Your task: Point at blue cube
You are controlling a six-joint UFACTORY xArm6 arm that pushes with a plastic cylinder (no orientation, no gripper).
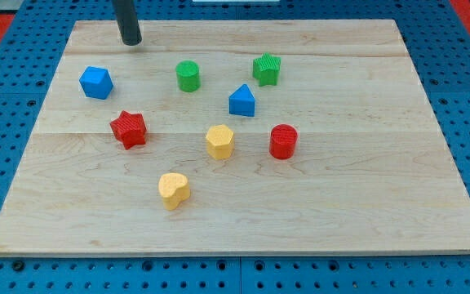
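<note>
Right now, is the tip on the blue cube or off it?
Off. My tip sits near the board's top edge, up and right of the blue cube, bare wood between them.

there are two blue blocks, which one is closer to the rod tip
The blue cube near the view's left edge. It sits just below and left of my tip, while the other blue block, house-shaped, lies farther right, mid-board.

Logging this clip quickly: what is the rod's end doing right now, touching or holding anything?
My tip: holds nothing, touches no block; it stands near the wooden board's top edge, up and right of the blue cube.
</note>
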